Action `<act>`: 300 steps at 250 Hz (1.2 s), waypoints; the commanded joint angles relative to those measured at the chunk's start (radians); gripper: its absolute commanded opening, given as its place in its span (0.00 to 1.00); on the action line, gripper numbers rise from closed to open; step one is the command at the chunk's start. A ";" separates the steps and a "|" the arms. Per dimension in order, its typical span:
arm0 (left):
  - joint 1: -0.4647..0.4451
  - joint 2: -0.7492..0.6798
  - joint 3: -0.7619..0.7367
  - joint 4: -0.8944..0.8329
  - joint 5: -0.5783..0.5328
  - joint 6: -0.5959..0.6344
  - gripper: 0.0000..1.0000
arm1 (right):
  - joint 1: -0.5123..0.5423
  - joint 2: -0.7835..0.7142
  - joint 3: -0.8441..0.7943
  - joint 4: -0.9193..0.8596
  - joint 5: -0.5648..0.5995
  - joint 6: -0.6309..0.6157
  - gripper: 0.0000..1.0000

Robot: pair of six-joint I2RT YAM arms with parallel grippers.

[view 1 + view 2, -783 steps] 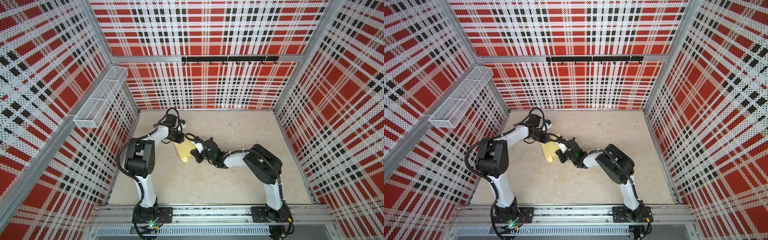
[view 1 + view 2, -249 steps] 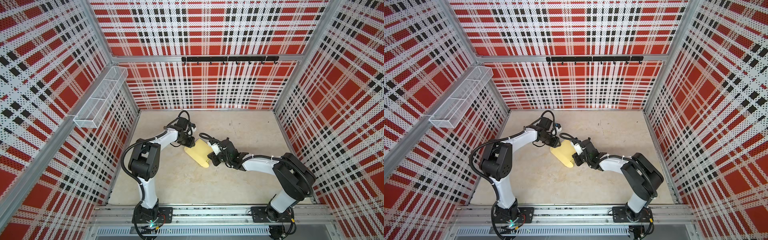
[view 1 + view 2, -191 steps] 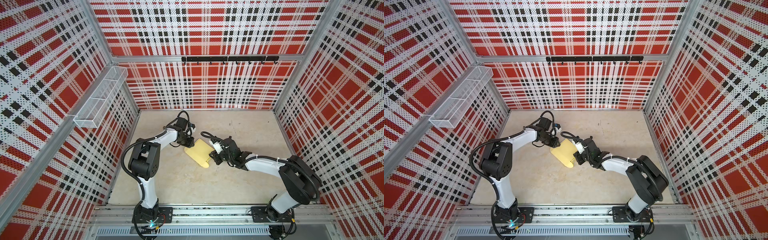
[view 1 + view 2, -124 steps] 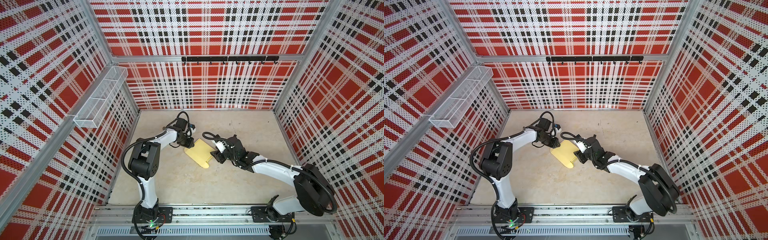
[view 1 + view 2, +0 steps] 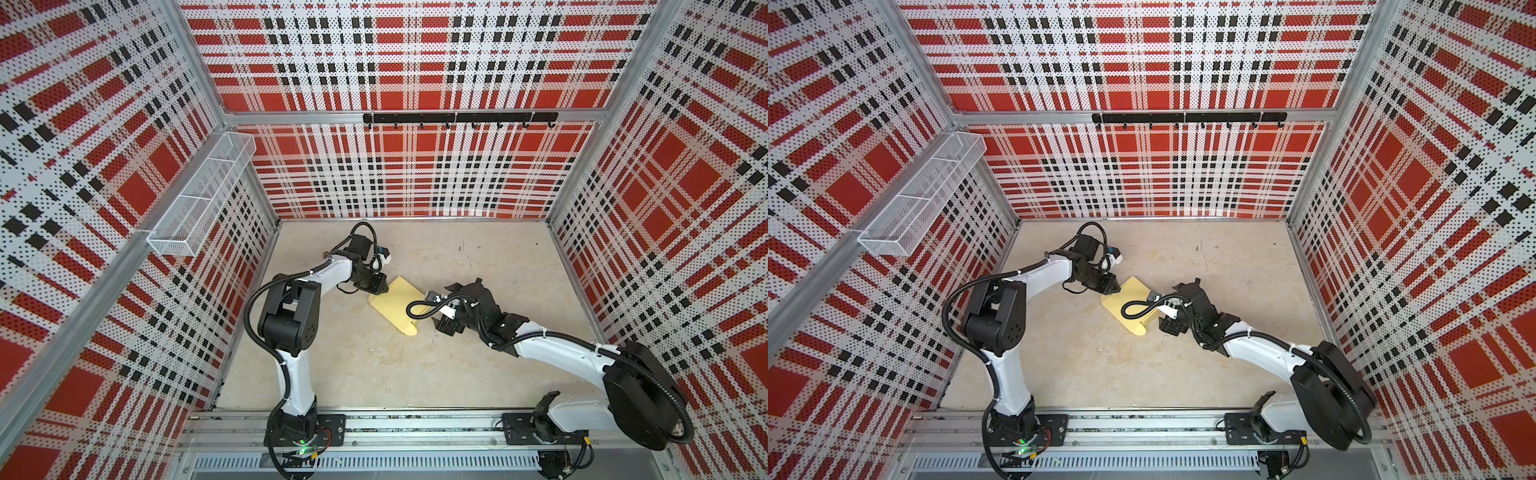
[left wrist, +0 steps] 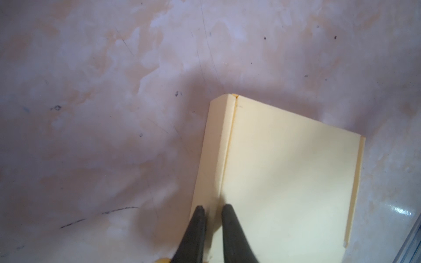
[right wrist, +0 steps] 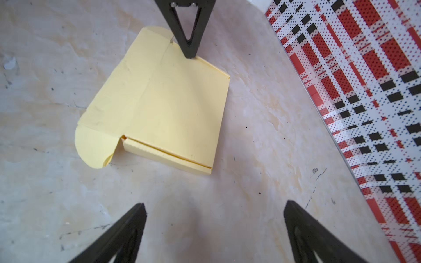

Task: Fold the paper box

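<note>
We are pinning the paper box (image 7: 173, 102) with the left gripper (image 6: 213, 208), fingers nearly together, pinch uncertain. The right gripper (image 7: 214, 206), fingers wide apart, should approach the rounded flap (image 7: 95, 145) low.

I find no readable text, label, brand or number; paper box (image 7: 173, 102) faces blank, unprinted.

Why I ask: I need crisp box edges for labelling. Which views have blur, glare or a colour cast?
Left wrist view: soft, purplish cast, the paper box washed to cream, glare on the table. Right wrist view: sharp, box edges crisp, yellow. Both top views: wide-angle bowing, box small.
</note>
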 commanded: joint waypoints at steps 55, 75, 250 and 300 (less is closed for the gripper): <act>0.013 0.073 0.039 -0.082 -0.022 0.053 0.15 | 0.028 0.146 -0.044 0.256 0.051 -0.402 1.00; 0.013 0.072 0.039 -0.084 -0.015 0.058 0.14 | 0.033 0.186 -0.044 0.306 0.072 -0.451 1.00; 0.030 0.111 0.082 -0.123 0.022 0.089 0.09 | 0.098 0.421 0.016 0.454 0.130 -0.624 0.99; 0.034 0.134 0.106 -0.146 0.022 0.106 0.09 | 0.083 0.414 0.025 0.435 0.108 -0.646 0.99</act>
